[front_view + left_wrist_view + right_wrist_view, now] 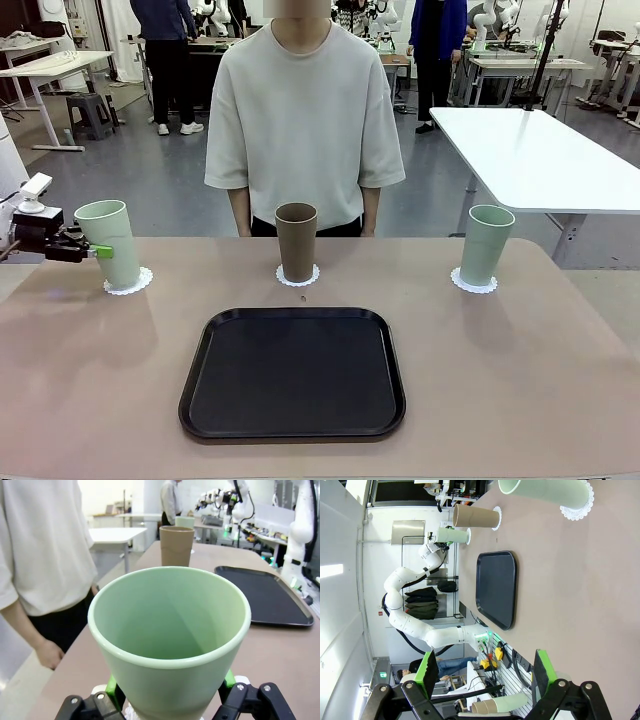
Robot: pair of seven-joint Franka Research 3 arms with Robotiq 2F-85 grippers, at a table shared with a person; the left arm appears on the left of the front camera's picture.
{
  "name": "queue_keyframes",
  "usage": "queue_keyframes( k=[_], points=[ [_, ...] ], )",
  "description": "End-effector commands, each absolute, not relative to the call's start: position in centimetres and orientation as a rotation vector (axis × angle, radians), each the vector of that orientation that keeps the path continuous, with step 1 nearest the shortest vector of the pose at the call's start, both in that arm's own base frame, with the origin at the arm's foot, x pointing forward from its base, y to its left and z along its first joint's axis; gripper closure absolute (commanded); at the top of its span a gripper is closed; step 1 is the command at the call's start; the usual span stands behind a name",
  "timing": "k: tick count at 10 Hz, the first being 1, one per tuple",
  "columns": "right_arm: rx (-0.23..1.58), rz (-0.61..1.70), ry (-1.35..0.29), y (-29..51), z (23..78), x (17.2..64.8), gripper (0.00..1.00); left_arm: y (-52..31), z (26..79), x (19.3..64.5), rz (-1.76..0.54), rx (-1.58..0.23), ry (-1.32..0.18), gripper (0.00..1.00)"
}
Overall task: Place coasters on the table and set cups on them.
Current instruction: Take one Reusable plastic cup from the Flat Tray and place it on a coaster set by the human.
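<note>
Three cups stand on white scalloped coasters along the far side of the beige-pink table [520,380]. The left mint green cup [107,243] sits on its coaster [128,281], and my left gripper [100,250] holds it around its middle. In the left wrist view that cup [170,630] rises between the green pads [111,687], the jaws spread wide. The brown cup [296,241] stands at the middle on a coaster [298,276]. At the right is another mint green cup [485,245] on a coaster [473,282]. My right gripper [485,672] is open and empty, well back from that cup [545,491].
A black rounded-square tray [293,372] lies empty at the table's near middle. A person in a pale shirt [300,120] stands at the far edge behind the brown cup. A white table [540,150] stands farther off at the back right.
</note>
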State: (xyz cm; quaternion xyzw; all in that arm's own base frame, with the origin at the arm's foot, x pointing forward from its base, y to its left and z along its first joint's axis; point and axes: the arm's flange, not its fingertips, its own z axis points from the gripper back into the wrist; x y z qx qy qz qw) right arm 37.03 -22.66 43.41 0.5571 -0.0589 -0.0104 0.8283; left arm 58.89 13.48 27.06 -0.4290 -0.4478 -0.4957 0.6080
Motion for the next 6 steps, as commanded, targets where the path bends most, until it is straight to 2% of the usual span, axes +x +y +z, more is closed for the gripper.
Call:
queue_keyframes(
  k=[1, 6],
  points=[
    [1.189, -0.019, -0.128, -22.41, 43.43, 36.60, 0.00, 13.08, 26.87, 58.65, -1.170, -0.984, -1.041, 0.13],
    [1.189, -0.019, -0.128, -22.41, 43.43, 36.60, 0.00, 12.69, 25.96, 58.86, -1.175, -0.990, -1.024, 0.13]
  ],
)
